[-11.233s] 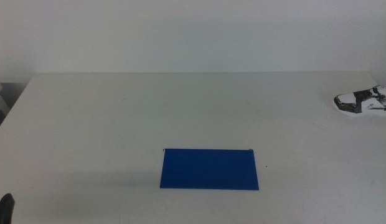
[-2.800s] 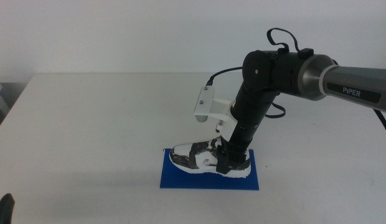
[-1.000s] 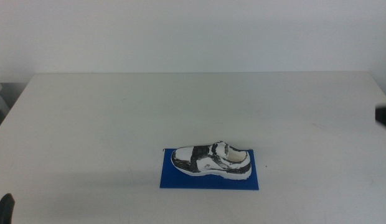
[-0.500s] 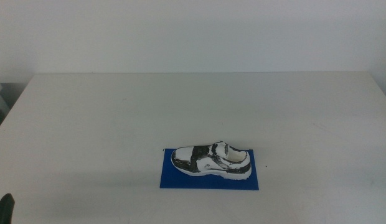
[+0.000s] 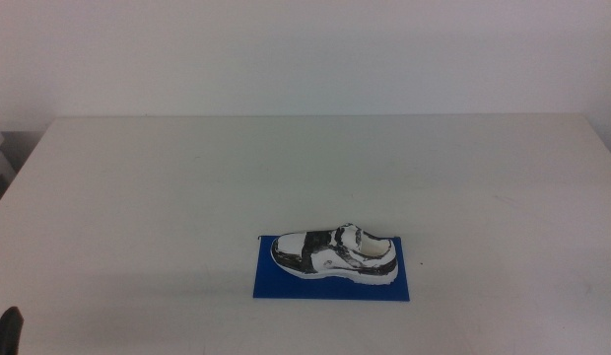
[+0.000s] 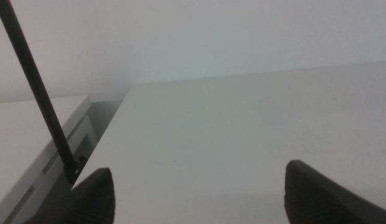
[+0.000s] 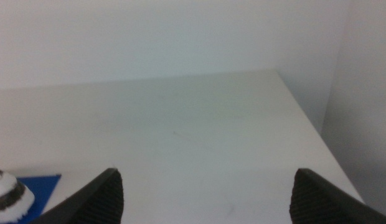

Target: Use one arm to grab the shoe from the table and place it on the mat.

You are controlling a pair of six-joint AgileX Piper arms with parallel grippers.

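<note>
1. Right fingers [image 7: 205, 198] spread wide apart over bare table [image 7: 180, 118], gripping nothing; gone from the middle view altogether, where earlier a dark tip still showed at the right edge.
2. Left fingers [image 6: 199, 196] likewise apart and empty, parked at the lower left corner of the middle view [image 5: 7, 328], unchanged throughout.
3. Shoe [image 5: 335, 254] resting sole-down on the mat [image 5: 330, 286], lower centre of the frame, toe pointing left, heel near the mat's right end; no shift since release.
4. In the right wrist view, only the shoe's heel [image 7: 6, 193] and a mat corner [image 7: 43, 186] at the lower left.
5. Judged complete: shoe delivered, arm withdrawn, nothing left but to stay clear.
</note>
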